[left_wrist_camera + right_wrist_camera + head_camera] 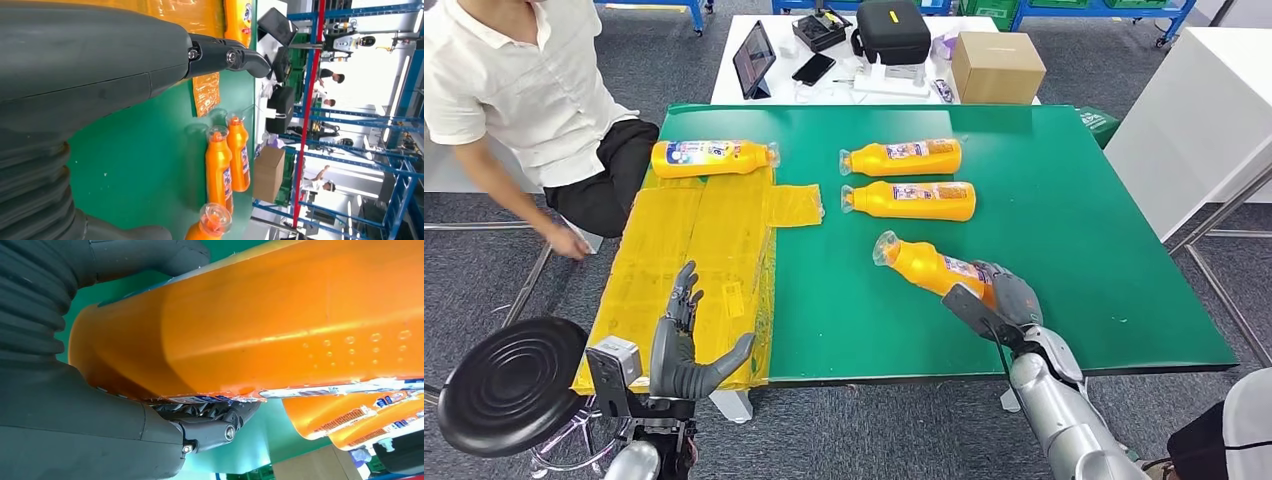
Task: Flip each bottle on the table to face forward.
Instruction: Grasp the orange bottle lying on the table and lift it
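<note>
**Right hand wrapped on the nearest bottle, left hand idle at the table's edge**

Green table top [1074, 240] fills the middle of the head view, with a sheet of yellow film [694, 270] spread over its left part and a white table [754, 30] behind it carrying a tablet [754, 58], a phone [813, 69], a black case [892, 30] and a cardboard box [996, 66]. A person in a white shirt [524, 80] sits at the far left, one hand down by the table corner.

Four orange bottles lie on their sides. The far-left bottle [709, 158] rests at the top end of the yellow film. Two more lie parallel in the middle, the upper middle bottle [904, 157] just behind the lower middle bottle [912, 200], both with caps pointing left.

The nearest bottle [929, 265] lies slanted, cap toward the upper left, its base end inside the right hand [996, 298]. In the right wrist view the thumb presses over one side of the orange body while the darker fingers [210, 427] curl under the labelled side, so the hand is clamped around the bottle's lower end.

The left hand [686, 345] is raised at the near edge of the table over the yellow film, fingers upright and spread with the thumb out to the side, holding nothing and well apart from every bottle.
</note>
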You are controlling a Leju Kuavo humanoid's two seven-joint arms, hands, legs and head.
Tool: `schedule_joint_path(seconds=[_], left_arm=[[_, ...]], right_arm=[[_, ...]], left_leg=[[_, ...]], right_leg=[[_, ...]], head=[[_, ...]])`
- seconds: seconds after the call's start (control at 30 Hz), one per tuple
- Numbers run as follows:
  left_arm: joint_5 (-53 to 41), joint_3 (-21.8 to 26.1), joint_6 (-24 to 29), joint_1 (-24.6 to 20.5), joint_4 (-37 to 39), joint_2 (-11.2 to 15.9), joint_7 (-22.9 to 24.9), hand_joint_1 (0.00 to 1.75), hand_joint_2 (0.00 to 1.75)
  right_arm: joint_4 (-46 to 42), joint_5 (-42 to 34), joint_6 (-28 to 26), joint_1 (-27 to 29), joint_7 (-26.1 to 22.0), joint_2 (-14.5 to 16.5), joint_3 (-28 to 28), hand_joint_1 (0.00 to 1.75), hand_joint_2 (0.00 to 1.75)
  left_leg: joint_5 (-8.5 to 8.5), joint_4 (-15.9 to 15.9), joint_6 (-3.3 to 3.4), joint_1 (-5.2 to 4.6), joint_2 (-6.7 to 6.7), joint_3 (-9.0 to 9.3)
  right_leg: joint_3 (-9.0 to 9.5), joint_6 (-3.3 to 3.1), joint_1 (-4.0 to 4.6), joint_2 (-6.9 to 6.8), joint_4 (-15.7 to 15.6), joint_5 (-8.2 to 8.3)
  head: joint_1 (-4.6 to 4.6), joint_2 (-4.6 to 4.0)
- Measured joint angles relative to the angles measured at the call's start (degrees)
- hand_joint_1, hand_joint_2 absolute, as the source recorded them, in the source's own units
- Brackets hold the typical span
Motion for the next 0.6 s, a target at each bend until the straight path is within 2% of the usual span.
schedule_joint_path(seconds=[0.13,0.27,0.43,0.6], left_arm=[[1.4,0.0,0.0,0.1,-0.2,-0.1,0.6,0.00,1.75],[7.5,-0.1,0.8,0.8,-0.2,-0.4,4.2,0.00,1.75],[10.7,-1.5,2.9,1.3,0.9,-0.4,5.7,0.00,1.75],[10.9,-4.4,3.7,0.4,2.7,-0.2,5.0,0.00,1.75]], right_arm=[[-1.6,-1.6,0.2,1.1,-1.4,0.4,-0.6,1.75,1.75],[-7.1,-6.5,0.4,4.9,-4.1,2.5,-0.5,1.75,1.75],[-16.1,-10.5,-0.4,9.6,-3.7,5.7,2.8,1.74,1.75],[-20.6,-14.4,-3.8,12.5,-4.2,7.0,7.1,1.73,1.75]], left_leg=[[-0.10,0.0,-0.07,0.03,-0.01,0.19],[-0.08,0.0,-0.08,0.05,-0.01,0.14],[-0.04,0.0,-0.09,0.10,-0.11,-0.24],[0.04,0.0,-0.05,0.10,-0.19,-0.84]], right_leg=[[0.25,-0.03,0.05,0.00,0.0,-0.11],[0.61,-0.04,0.06,0.00,0.1,-0.02],[0.47,-0.01,0.10,-0.07,0.1,-0.03],[-0.08,-0.01,0.11,-0.16,0.1,-0.03]], head=[[-0.01,0.00],[-0.02,0.00],[-0.03,0.00],[-0.03,0.00]])
